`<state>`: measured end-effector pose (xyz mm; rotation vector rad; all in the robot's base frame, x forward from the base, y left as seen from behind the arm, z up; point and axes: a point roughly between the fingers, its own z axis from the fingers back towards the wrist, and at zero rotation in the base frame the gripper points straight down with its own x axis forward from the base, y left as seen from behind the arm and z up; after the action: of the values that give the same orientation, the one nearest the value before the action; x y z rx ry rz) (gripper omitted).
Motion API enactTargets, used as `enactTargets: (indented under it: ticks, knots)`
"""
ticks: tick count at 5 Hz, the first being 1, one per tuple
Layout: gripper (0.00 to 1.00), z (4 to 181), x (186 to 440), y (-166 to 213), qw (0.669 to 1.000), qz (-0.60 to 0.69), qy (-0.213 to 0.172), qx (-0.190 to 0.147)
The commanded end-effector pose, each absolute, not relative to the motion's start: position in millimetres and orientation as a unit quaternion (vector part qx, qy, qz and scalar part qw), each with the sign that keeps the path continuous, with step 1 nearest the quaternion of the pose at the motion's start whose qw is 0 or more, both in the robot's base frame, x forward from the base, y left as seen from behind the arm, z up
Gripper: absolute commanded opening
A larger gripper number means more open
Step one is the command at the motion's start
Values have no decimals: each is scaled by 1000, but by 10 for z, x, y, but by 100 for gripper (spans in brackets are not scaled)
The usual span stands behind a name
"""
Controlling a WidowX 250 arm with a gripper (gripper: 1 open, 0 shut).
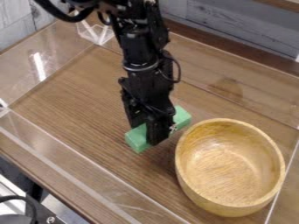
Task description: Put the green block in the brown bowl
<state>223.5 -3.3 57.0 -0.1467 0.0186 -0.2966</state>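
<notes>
The green block point(139, 140) is slanted in my gripper, just left of the brown bowl point(229, 124). My gripper point(156, 134) points straight down over the block's middle, its black fingers shut on the block's two long sides. Both green ends stick out past the fingers, and the middle is hidden by them. The bowl is upright and has nothing inside. The block's right end point(181, 117) sits close to the bowl's rim; I cannot tell whether the block rests on the table or hangs just above it.
A low clear plastic wall point(47, 153) runs along the front-left edge of the tabletop point(70, 96), and another clear panel stands at the back left. The black arm point(138, 44) rises up and to the left from the gripper.
</notes>
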Motion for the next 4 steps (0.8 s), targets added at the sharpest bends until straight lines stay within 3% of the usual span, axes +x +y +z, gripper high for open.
enactTargets:
  ticks: [1, 4]
  knots:
    - [0, 743, 2365, 3, 986, -148, -27, -65]
    - [0, 798, 2422, 30, 986, -147, -38, -62]
